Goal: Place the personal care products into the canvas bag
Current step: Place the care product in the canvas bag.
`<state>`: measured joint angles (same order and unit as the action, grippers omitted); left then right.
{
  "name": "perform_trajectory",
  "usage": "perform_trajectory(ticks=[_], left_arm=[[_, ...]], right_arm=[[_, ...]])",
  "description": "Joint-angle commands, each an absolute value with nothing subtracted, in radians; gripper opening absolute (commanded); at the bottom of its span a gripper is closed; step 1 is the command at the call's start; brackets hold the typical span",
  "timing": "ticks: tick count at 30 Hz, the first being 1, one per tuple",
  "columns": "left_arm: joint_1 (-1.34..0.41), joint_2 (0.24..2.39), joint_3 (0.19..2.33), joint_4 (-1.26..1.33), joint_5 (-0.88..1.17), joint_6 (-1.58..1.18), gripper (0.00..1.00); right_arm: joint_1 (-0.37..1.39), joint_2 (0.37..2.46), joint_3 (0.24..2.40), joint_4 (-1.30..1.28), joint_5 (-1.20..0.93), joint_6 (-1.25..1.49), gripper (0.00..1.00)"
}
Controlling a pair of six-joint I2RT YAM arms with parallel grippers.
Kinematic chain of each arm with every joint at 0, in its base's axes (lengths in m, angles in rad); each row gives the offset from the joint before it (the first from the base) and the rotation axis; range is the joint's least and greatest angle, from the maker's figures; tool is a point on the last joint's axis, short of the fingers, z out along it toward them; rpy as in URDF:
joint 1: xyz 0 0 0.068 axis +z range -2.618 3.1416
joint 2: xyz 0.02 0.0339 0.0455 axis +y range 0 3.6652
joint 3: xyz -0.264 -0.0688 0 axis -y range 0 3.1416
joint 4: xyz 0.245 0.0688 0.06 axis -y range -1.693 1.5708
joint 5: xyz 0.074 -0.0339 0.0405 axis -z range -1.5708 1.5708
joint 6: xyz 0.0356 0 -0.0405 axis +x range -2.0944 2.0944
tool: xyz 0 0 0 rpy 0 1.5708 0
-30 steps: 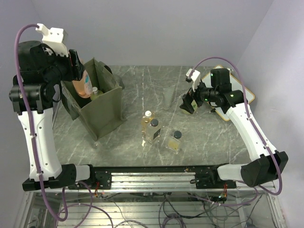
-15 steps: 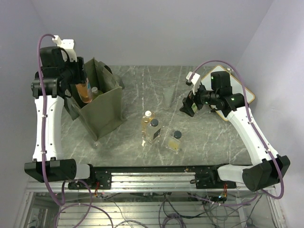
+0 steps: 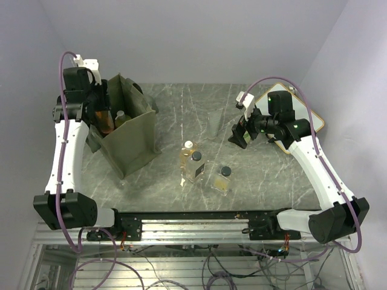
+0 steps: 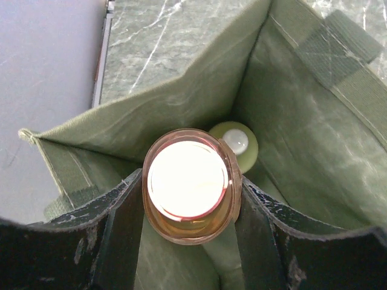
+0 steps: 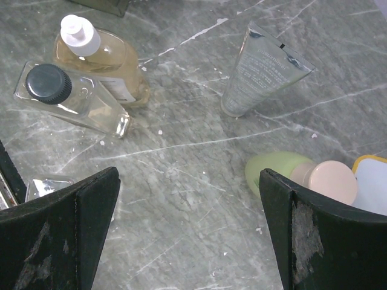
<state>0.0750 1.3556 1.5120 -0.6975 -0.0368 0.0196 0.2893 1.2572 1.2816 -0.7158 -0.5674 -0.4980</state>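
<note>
My left gripper (image 3: 103, 112) is shut on an orange bottle (image 4: 188, 184), held upright inside the mouth of the olive canvas bag (image 3: 130, 142). Seen from the left wrist, the bag's walls (image 4: 314, 127) surround the bottle, and a yellow-green bottle (image 4: 237, 142) stands at the bottom beside it. My right gripper (image 5: 188, 181) hovers open over bare table. A yellow-green bottle with a pink cap (image 5: 284, 169) lies by its right finger. A grey tube (image 5: 263, 63), a cream bottle (image 5: 103, 51) and two clear square bottles (image 5: 72, 96) (image 5: 45, 184) lie further off.
The wood-framed whiteboard (image 3: 317, 124) lies at the table's right edge, behind my right arm. The metal rail (image 3: 193, 220) with both arm bases runs along the near edge. The bag stands at the far left, close to the wall.
My left arm has swung back and lowered the orange bottle from above the bag's rim down into its opening. The right gripper has shifted slightly and stays open.
</note>
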Motion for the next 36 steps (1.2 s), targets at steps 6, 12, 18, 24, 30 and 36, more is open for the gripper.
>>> perform_trajectory(ticks=[6,12,18,24,30,36], left_arm=[[0.071,1.383,1.484,-0.442,-0.105,0.008,0.07],[0.072,1.377,1.461,-0.422,-0.108,0.006,0.07],[0.071,1.392,1.446,-0.416,-0.153,0.016,0.07],[0.072,1.404,1.422,-0.391,-0.179,-0.011,0.07],[0.072,1.44,1.405,-0.376,-0.152,-0.027,0.07],[0.072,1.478,1.388,-0.363,-0.152,-0.03,0.08]], right_arm=[[0.295,1.219,1.253,-0.694,-0.548,-0.502,1.0],[0.295,1.22,1.249,-0.695,-0.549,-0.502,1.0],[0.295,1.224,1.249,-0.694,-0.55,-0.503,1.0],[0.296,1.224,1.246,-0.695,-0.551,-0.506,1.0],[0.302,1.229,1.235,-0.695,-0.548,-0.513,1.0],[0.304,1.223,1.229,-0.689,-0.54,-0.514,1.0]])
